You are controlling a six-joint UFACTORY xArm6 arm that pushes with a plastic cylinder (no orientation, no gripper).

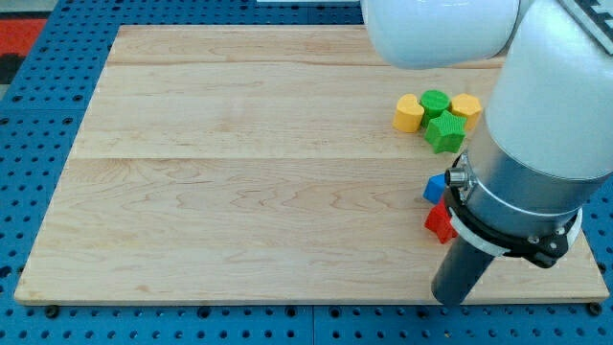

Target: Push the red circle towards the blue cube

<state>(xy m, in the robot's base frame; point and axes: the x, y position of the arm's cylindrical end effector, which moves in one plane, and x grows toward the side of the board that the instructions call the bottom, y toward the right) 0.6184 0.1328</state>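
A red block [440, 222] lies near the board's right side, partly hidden by the arm, so its shape is unclear. A blue block [435, 187] sits just above it, close to it and also half hidden behind the arm. My tip [449, 301] is the lower end of the dark rod. It stands near the board's bottom edge, below the red block and slightly to its right, apart from it.
A cluster sits higher on the right: a yellow block [408, 112], a green circle [435, 102], another yellow block [466, 107] and a green block [445, 132]. The arm's large white and grey body [536, 163] hides the board's right edge. The wooden board [239, 192] lies on a blue pegboard.
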